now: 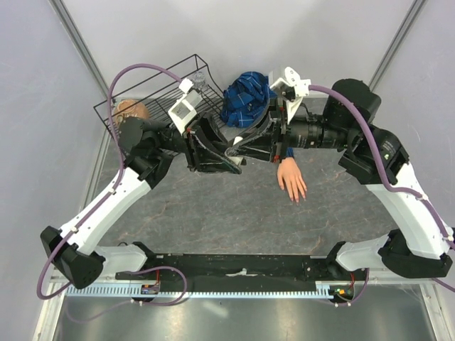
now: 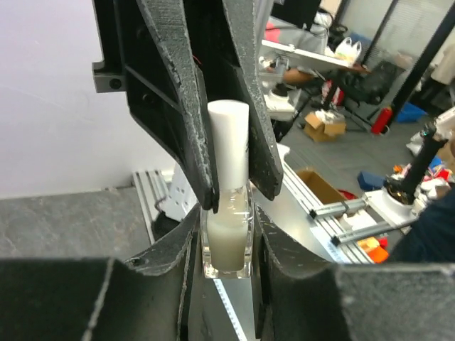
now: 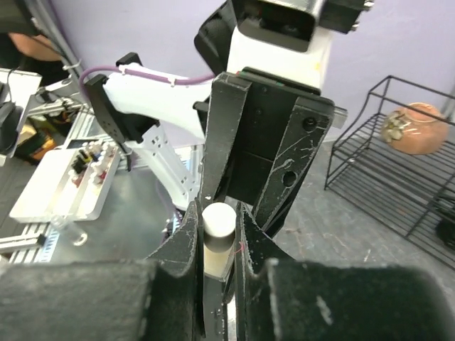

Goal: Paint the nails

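At the far left of the table (image 1: 213, 220), a black wire basket (image 1: 153, 92) holds a rounded brown pot (image 1: 131, 110).

The left arm reaches in from that side, and its left gripper (image 2: 227, 238) is clamped on the clear glass body of a small bottle (image 2: 227, 245). The bottle stands upright between the 2 dark fingers (image 2: 167, 249) and holds a milky liquid in its lower part.

The right arm comes in from the opposite side, so the 2 grippers meet nose to nose above the middle of the table. In the left wrist view, the right arm's 2 fingers come down from above on either side of the white cap (image 2: 229, 142). In the right wrist view, the right gripper (image 3: 219, 231) is closed in on that cap, with both fingers against its sides.

Just behind the meeting point lies a bunched blue plaid sleeve (image 1: 245, 96).

Right of centre, a flesh-coloured mannequin hand (image 1: 290, 176) lies flat on the table. It comes out from under the right arm, and its fingers point toward the near edge. The nails (image 1: 296, 199) sit at those fingertips and are too small in the top view to tell apart. They lie below and to the right of the bottle, clear of both grippers.
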Controlling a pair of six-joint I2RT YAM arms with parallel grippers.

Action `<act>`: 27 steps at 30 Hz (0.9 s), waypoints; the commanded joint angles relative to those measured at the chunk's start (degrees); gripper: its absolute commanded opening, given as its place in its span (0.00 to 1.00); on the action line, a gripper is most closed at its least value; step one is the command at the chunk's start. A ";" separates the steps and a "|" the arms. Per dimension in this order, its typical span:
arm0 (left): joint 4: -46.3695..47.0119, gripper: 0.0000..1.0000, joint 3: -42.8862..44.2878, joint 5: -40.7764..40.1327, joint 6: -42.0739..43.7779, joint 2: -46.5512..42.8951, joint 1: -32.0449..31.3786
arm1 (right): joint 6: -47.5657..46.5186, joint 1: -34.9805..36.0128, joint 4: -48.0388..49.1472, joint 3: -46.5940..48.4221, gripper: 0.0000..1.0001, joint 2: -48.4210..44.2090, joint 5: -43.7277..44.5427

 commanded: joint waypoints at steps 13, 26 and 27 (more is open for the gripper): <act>-41.31 0.02 5.26 -32.14 42.09 -9.61 -0.07 | 3.13 0.51 -3.63 3.57 0.59 1.79 15.89; -44.12 0.02 4.55 -34.16 46.14 -10.31 -0.07 | 6.90 0.51 -14.34 18.24 0.85 7.33 28.11; -44.47 0.02 4.55 -34.68 47.01 -10.31 -0.07 | 7.26 0.42 -14.79 18.87 0.83 7.86 27.59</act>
